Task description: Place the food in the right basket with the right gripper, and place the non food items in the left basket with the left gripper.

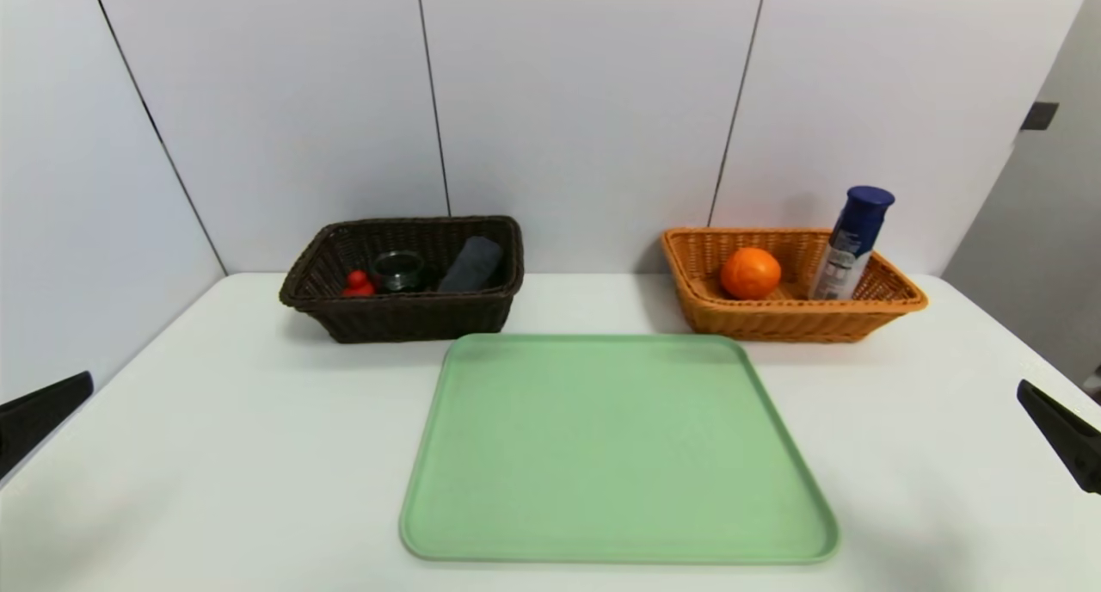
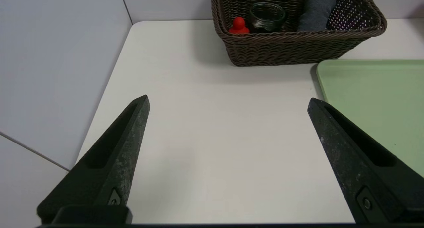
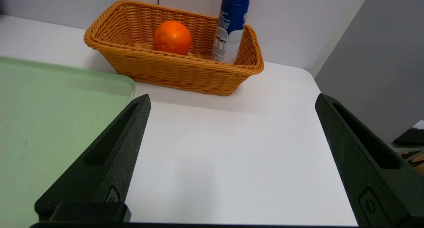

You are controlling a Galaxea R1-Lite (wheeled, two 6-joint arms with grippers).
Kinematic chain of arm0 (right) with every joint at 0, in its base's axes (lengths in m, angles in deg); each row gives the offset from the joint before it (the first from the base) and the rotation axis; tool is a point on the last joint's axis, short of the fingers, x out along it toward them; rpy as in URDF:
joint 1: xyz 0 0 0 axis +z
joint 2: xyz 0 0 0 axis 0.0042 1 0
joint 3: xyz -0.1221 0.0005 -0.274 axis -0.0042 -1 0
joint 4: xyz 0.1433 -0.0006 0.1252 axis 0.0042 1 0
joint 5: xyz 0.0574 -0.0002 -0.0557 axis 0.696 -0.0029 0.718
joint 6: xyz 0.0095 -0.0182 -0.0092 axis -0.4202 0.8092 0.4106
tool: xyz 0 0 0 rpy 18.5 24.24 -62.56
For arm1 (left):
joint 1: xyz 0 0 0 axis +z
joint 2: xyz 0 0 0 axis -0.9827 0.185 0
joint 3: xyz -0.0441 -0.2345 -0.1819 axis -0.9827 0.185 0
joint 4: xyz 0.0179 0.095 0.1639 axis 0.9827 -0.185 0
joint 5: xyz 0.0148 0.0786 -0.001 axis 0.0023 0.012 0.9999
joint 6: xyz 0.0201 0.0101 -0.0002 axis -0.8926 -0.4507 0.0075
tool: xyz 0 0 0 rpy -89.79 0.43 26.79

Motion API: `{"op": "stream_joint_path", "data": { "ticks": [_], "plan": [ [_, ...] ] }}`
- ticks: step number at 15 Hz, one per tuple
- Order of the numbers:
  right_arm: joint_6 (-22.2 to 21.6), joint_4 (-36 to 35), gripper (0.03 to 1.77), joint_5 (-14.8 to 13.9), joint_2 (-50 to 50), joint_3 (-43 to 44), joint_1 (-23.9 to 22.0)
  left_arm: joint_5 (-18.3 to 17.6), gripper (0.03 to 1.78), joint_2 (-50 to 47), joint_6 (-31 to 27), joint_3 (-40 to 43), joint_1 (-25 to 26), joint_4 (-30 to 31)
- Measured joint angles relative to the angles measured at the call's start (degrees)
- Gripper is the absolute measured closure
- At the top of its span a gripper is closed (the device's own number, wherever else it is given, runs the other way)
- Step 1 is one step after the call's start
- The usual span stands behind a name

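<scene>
The green tray [image 1: 619, 446] at the centre of the head view carries nothing, so no item waits between the two tools. The left tool [image 2: 228, 102] sits at the left edge of that frame and the right tool [image 3: 232, 98] at the right edge, each well above the white counter [image 1: 215, 454], each with its two prongs spread wide and nothing between them.

All the things lie in the baskets in the upper half of the frame. The dark brown basket [image 1: 404, 312], upper left, holds a small red object [image 1: 358, 284], a glass jar [image 1: 397, 270] and a dark grey roll [image 1: 471, 265] that leans against the right wall with its long axis running up and away. The orange wicker basket [image 1: 791, 317], upper right, holds an orange [image 1: 750, 273] and a blue-capped bottle [image 1: 851, 243] standing tilted against the far right corner.

By the task sentence the sorting looks finished, unless the bottle is not food. In that case it lies up and slightly left of the right tool, far nearer that arm than the left one, and its long axis is close to upright.

The bottle's label carries printed text and a round mark, too small to read; no brand can be made out.
</scene>
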Motion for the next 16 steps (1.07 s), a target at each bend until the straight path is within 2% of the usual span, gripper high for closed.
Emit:
{"op": "stream_joint_path", "data": {
  "ticks": [11, 14, 16],
  "plan": [
    [0.0, 0.7, 0.09, 0.3, -6.2, -5.6, -1.5, -0.9, 0.12, -10.1, 0.0, 6.4, 0.0, -5.2],
    [0.0, 5.6, 0.09, 1.0, -11.0, -6.5, -2.2, -0.9, 0.12, -14.6, 0.0, 7.1, 0.0, -10.9],
    [0.0, 11.8, 0.09, 2.8, -16.3, -6.4, -2.9, -0.9, 0.12, -18.4, 0.1, 7.8, 0.0, -14.7]
  ]
}}
